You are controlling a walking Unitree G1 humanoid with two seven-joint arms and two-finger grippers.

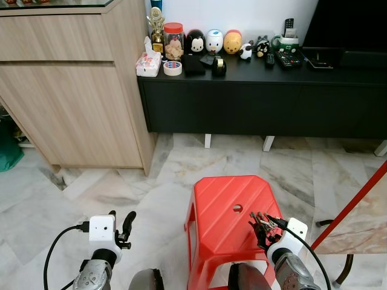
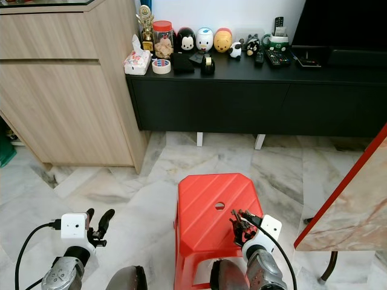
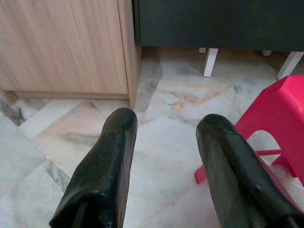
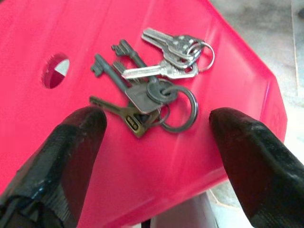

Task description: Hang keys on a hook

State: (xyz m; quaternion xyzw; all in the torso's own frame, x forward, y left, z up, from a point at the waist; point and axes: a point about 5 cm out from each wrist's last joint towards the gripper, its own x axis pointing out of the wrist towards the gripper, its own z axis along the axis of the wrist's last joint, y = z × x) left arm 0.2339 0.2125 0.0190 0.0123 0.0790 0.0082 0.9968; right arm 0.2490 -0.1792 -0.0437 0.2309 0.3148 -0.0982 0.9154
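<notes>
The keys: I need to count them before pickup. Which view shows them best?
The right wrist view: the keys lie spread on the red stool, between the open right claw's fingers. In both eye views they are a small dark cluster by that claw.

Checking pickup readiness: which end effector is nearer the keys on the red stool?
The right. The right end effector hovers open straddling the keys on the red stool; the left end effector is off over the floor beside it.
</notes>
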